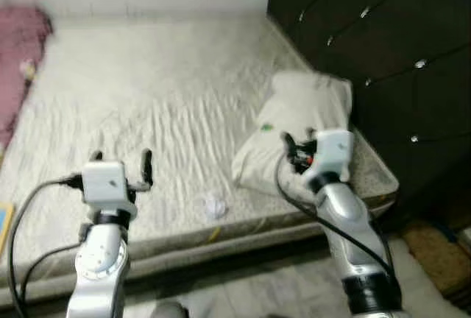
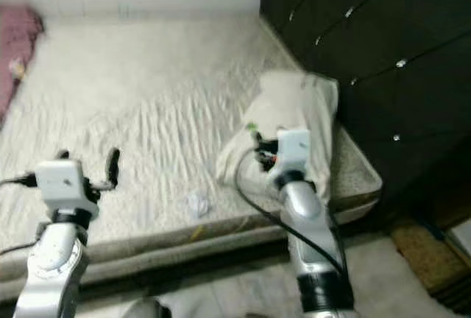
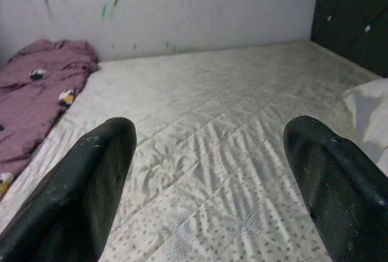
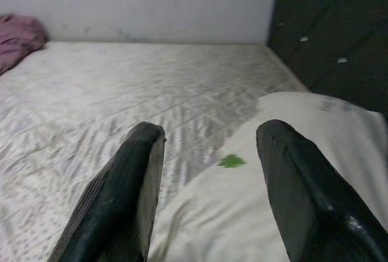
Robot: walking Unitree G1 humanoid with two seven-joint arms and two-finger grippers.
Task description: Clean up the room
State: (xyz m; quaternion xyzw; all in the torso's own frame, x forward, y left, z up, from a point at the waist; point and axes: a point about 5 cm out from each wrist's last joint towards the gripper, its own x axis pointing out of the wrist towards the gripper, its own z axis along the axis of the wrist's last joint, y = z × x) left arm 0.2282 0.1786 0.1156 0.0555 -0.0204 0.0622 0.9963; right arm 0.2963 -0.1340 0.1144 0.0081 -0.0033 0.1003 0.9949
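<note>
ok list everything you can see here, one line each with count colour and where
mattress: 1, off-white with a wrinkled quilted cover, filling the middle of the head views
pillow: 1, white with a small green mark, on the mattress's right side next to the dark headboard
crumpled paper: 1, white, on the mattress near its front edge, between the two arms
blanket: 1, pink-purple, bunched at the mattress's far left
headboard: 1, dark and tufted with shiny buttons, along the right
wall: 1, white with faint colour smudges, behind the mattress
mat: 1, brownish, on the floor at lower right
left gripper: 1, black fingers open, over the mattress's front left
right gripper: 1, black fingers open, at the pillow's near end
</note>
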